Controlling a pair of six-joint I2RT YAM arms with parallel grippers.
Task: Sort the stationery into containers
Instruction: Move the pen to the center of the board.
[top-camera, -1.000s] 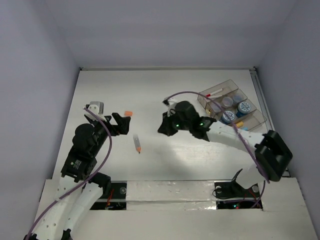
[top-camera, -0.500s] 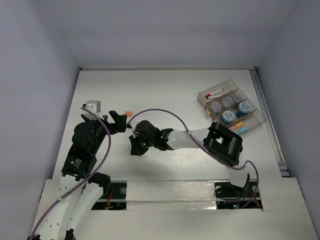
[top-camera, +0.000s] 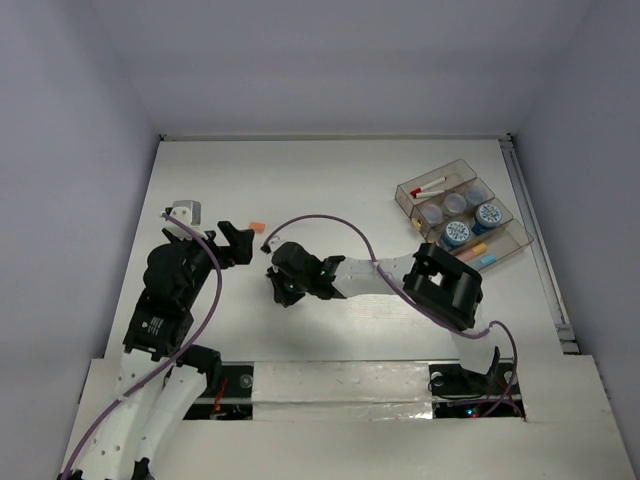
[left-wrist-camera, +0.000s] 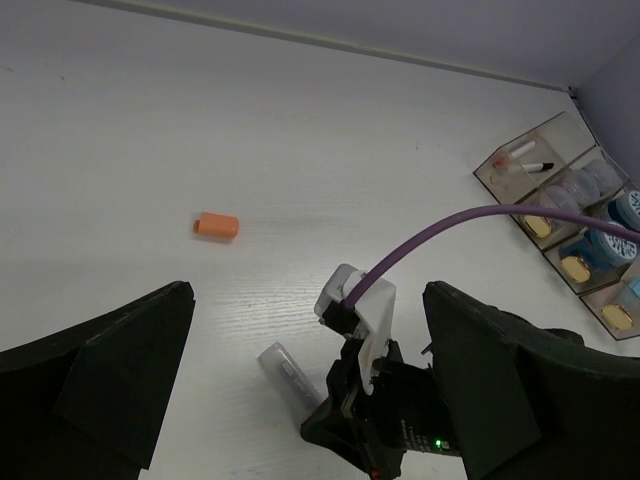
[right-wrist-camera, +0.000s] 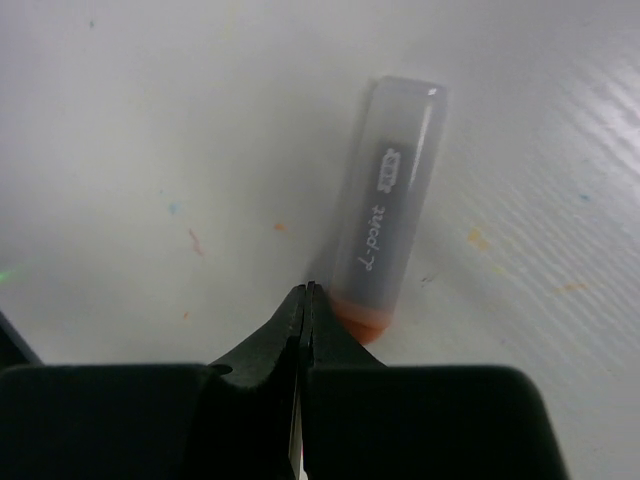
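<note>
1. The right gripper (right-wrist-camera: 305, 296) is pressed shut with nothing between its fingertips, low over the middle of the worktop (top-camera: 350, 180), towards the near edge.
2. Its tips sit just beside the orange end of a grey-capped pen (right-wrist-camera: 395, 215), which lies flat.
3. The left gripper (top-camera: 240, 243) hangs spread wide and empty near the left side.
4. A small orange stub (left-wrist-camera: 216, 226) lies just beyond it.
5. The clear tray (top-camera: 512, 232) stands by the right edge, holding blue-lidded jars (top-camera: 488, 215) and a red marker (top-camera: 430, 188).
</note>
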